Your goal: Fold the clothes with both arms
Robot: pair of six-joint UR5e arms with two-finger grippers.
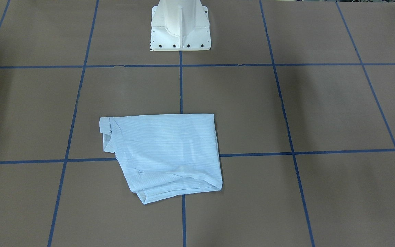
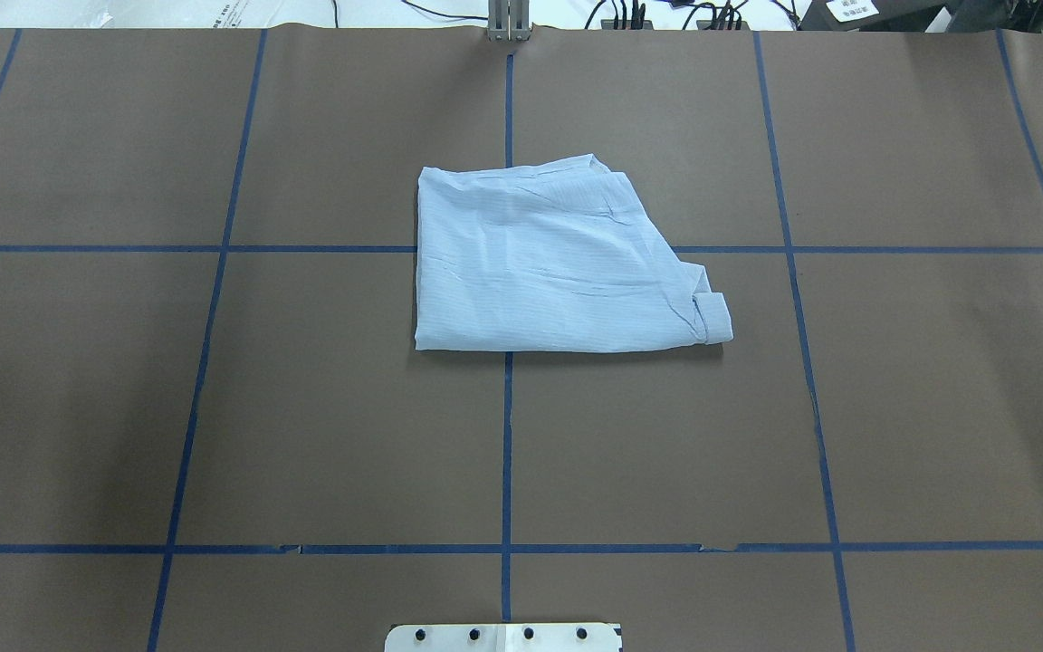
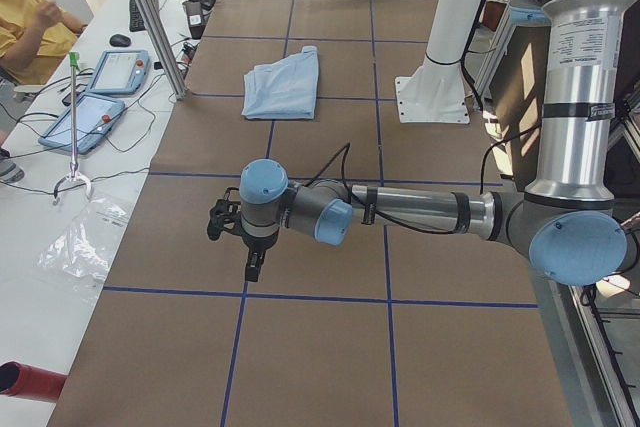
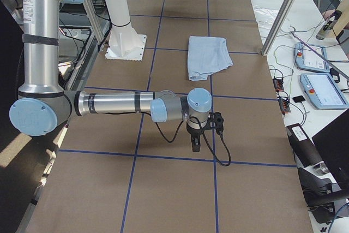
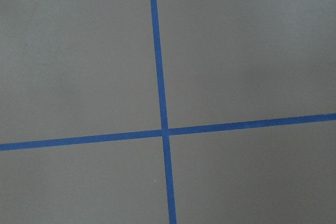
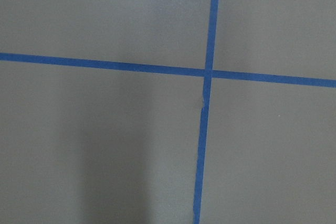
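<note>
The folded shirt (image 2: 549,263) lies flat on the brown bench (image 2: 304,407), out in front of the white pedestal (image 1: 180,31). The left tool (image 3: 251,272) and right tool (image 4: 196,147) hang well off to either side of the pedestal, far from the shirt. They show only in the end views, so I cannot tell whether they are wide or narrow. Print on a white card (image 2: 850,9) is too small to read.
</note>
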